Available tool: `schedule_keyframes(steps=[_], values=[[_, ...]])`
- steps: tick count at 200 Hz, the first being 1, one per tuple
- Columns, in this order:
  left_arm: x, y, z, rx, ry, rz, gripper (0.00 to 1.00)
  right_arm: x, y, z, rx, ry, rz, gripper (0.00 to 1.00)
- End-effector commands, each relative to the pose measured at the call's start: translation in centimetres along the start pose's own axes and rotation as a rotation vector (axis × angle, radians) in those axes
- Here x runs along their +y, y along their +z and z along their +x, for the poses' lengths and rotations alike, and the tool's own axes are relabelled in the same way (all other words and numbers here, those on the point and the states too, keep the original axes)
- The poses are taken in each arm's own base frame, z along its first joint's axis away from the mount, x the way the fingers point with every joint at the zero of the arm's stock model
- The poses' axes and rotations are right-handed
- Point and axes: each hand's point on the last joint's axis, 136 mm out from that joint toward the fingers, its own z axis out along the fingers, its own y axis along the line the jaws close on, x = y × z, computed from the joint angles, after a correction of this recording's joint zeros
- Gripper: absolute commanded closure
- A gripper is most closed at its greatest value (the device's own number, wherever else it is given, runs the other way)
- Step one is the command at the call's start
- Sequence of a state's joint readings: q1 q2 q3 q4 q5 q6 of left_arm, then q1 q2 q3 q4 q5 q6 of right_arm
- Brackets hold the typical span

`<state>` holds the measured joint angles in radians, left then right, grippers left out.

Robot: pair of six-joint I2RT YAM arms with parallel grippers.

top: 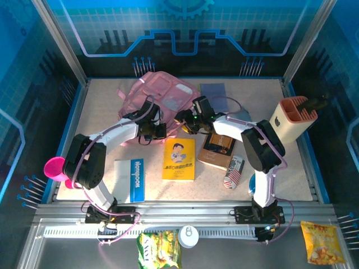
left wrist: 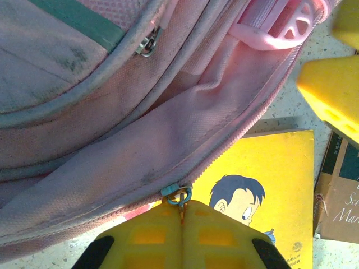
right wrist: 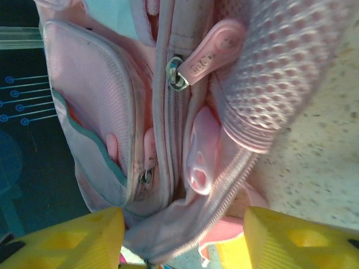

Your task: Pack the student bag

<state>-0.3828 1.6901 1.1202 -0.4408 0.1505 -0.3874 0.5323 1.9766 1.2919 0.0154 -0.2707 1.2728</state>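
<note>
bag [top: 165, 89], pink, far-centre on table [top: 291, 168], lying just ahead of left gripper [left wrist: 180, 210], pressed together on its zip pull [left wrist: 178, 196] at the near edge, and of right gripper [right wrist: 182, 219], spread astride that edge.

Lab cell, blue-panelled framed enclosure [top: 185, 33]

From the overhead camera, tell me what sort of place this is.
Probably a robot test booth staged as a study desk: metal frame posts and blue circuit-patterned wall panels enclose a table holding a student bag, a yellow book and a pen holder.
</note>
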Motion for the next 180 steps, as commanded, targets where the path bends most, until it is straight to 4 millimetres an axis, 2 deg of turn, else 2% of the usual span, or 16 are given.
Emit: schedule_keyframes(steps=[1,52,71,94,111,148,180], values=[[-1.0,0.0,0.5,0.034,-0.004,0.029,1.00,-0.5,1.2,0.2,-0.007,0.023,0.049,0.44],[-1.2,0.2,0.7,0.045,-0.007,0.037,1.00,-2.0,3.1,0.7,-0.003,0.042,0.105,0.48],[-1.2,0.2,0.8,0.051,-0.008,0.034,1.00,-1.9,3.7,0.7,0.008,0.043,0.092,0.51],[-1.0,0.2,0.9,0.058,-0.003,0.024,1.00,-1.5,4.3,0.2,0.007,0.016,0.082,0.59],[-0.5,-0.1,1.1,0.068,0.005,-0.007,1.00,-1.3,4.5,-0.4,-0.009,-0.011,0.080,0.71],[2.5,-1.2,1.6,0.075,0.044,-0.176,1.00,-0.1,2.7,-2.8,-0.082,-0.083,0.054,0.93],[6.1,-3.2,1.6,0.055,0.063,-0.348,1.00,1.2,0.0,-4.8,-0.135,-0.141,0.030,0.96]])
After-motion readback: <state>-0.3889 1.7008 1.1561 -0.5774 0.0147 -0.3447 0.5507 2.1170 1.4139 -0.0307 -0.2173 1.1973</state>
